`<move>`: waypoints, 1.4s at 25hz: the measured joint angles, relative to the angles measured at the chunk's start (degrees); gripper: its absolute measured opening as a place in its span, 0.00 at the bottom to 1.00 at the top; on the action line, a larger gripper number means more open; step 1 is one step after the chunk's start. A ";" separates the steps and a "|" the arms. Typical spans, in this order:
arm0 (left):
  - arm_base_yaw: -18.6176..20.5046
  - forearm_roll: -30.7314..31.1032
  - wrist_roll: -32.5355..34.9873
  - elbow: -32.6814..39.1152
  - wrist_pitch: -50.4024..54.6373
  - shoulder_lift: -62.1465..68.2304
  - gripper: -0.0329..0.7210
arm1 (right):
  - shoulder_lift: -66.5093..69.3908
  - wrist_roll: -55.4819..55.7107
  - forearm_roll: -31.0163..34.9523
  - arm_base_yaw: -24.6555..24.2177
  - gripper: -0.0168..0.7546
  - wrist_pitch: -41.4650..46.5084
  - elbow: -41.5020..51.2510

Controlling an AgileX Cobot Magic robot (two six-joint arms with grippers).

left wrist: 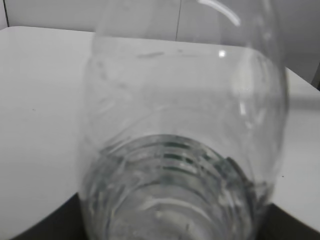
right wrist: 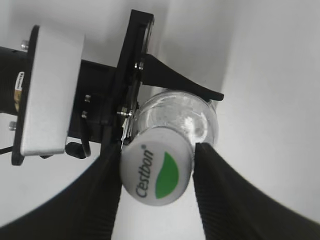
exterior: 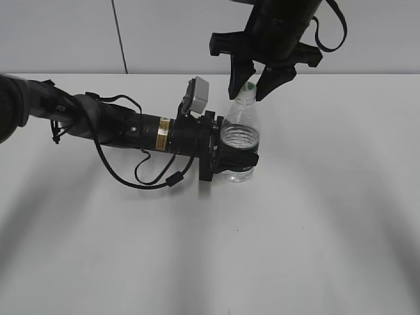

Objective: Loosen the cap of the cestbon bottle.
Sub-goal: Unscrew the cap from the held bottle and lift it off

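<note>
The clear Cestbon bottle [exterior: 239,134] stands upright on the white table [exterior: 315,216]. My left gripper [exterior: 237,161] is shut on its lower body from the left. The bottle fills the left wrist view [left wrist: 185,125], with the jaws [left wrist: 170,230] only showing as dark corners at the bottom. The white cap [exterior: 248,86] with its green leaf mark sits on the bottle's neck. My right gripper [exterior: 251,88] comes down from above with a finger on each side of the cap. In the right wrist view both ribbed fingers [right wrist: 157,150] press against the cap [right wrist: 156,172], above the bottle's shoulder [right wrist: 190,112].
The left arm [exterior: 125,128] lies low across the table from the left, with a black cable [exterior: 141,177] looping beneath it. A grey wall [exterior: 164,33] runs behind the table's far edge. The left gripper's body [right wrist: 50,95] shows under the right wrist.
</note>
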 joint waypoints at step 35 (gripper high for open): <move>-0.11 2.74 0.37 -0.17 -0.46 -0.23 0.53 | 0.00 -68.14 0.24 0.07 0.42 2.69 -0.59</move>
